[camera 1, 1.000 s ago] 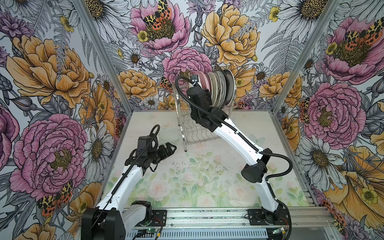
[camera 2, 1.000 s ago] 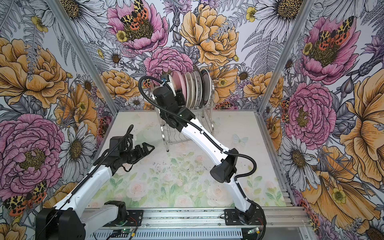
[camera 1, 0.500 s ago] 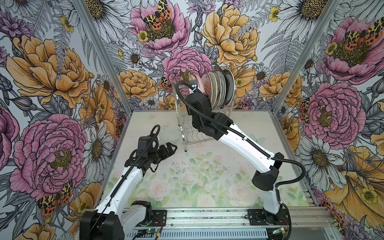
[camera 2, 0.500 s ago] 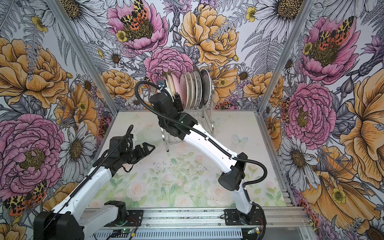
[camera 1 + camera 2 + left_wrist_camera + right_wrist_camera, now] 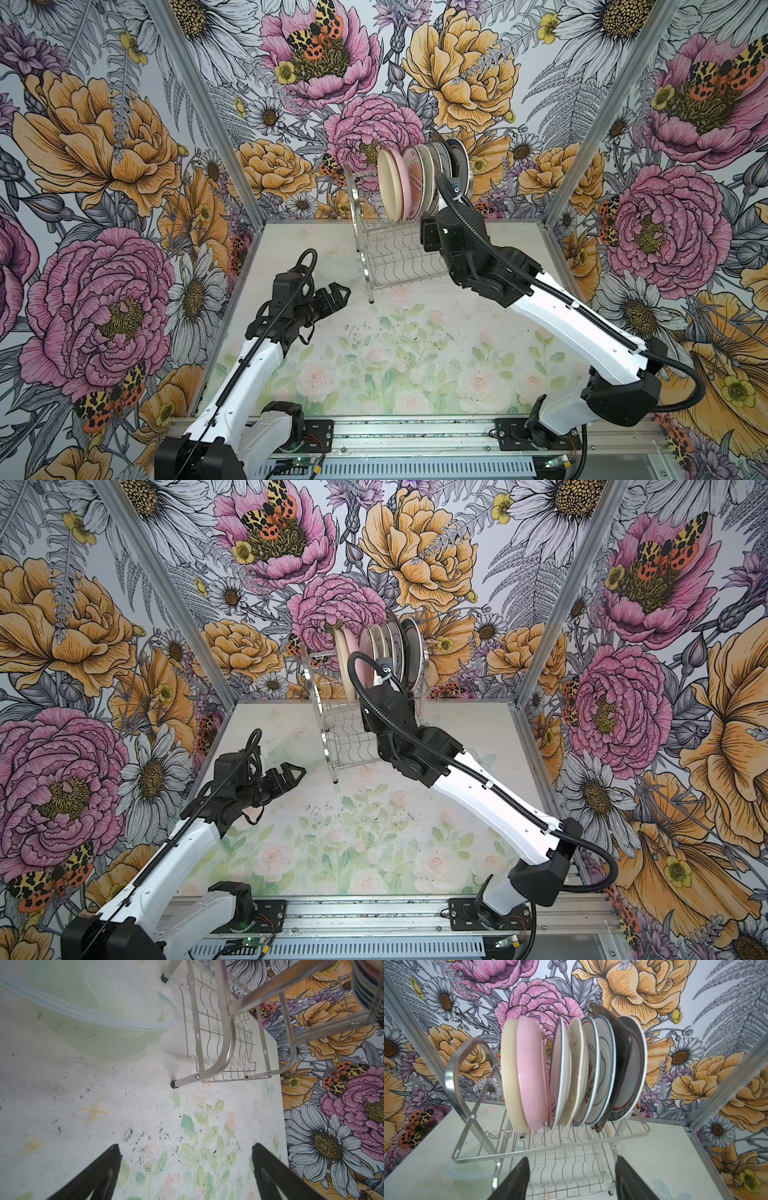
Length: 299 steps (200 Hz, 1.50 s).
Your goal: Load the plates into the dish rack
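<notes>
The dish rack (image 5: 399,257) (image 5: 345,742) of shiny steel wire stands at the back middle of the table. Several plates (image 5: 415,183) (image 5: 386,654) stand on edge in its upper tier. In the right wrist view a cream plate (image 5: 509,1072) is at one end, a pink plate (image 5: 533,1072) beside it, then white rimmed ones and a black square one. My right gripper (image 5: 572,1159) is open and empty, just in front of the rack (image 5: 454,1076), below the plates. My left gripper (image 5: 338,293) (image 5: 297,773) (image 5: 185,1147) hangs wide open and empty over the table, left of the rack (image 5: 226,1043).
A pale translucent round thing (image 5: 104,1022) (image 5: 467,1169) lies flat on the table by the rack's left foot. The rack's lower tier (image 5: 566,1169) holds nothing. Flowered walls (image 5: 104,166) close in the table on three sides. The right arm's wrist (image 5: 453,232) covers the rack's right end.
My right gripper has left the left end of the plate row, opened wider and drawn back down and to the right. The left arm has hardly moved.
</notes>
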Each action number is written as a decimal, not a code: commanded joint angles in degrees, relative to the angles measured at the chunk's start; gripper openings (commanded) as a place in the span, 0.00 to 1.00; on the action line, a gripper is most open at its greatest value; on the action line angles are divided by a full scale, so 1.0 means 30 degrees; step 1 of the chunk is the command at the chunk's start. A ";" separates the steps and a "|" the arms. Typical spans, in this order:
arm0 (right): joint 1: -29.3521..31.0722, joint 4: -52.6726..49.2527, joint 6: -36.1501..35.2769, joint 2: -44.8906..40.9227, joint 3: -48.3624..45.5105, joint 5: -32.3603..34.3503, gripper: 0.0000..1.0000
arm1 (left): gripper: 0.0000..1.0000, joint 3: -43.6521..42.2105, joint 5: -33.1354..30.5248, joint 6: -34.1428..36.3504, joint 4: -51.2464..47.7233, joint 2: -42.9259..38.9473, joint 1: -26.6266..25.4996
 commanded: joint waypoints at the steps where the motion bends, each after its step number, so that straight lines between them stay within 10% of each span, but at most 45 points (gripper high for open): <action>1: -0.0847 -0.0152 0.1189 -0.1903 -0.2298 -0.1534 0.70 | 0.98 0.0744 -0.1407 0.1115 0.0331 -0.0583 0.0003; 154: -1.1680 0.4205 -0.0658 -0.8116 -1.4955 -0.9885 0.98 | 0.99 -0.1840 -0.6266 0.5557 0.4185 -0.2097 0.1800; 299: -1.6049 1.4309 -0.2732 -0.6644 -2.2233 -1.1897 1.00 | 0.99 -0.6773 -0.9219 0.8447 1.4316 -0.0419 0.2225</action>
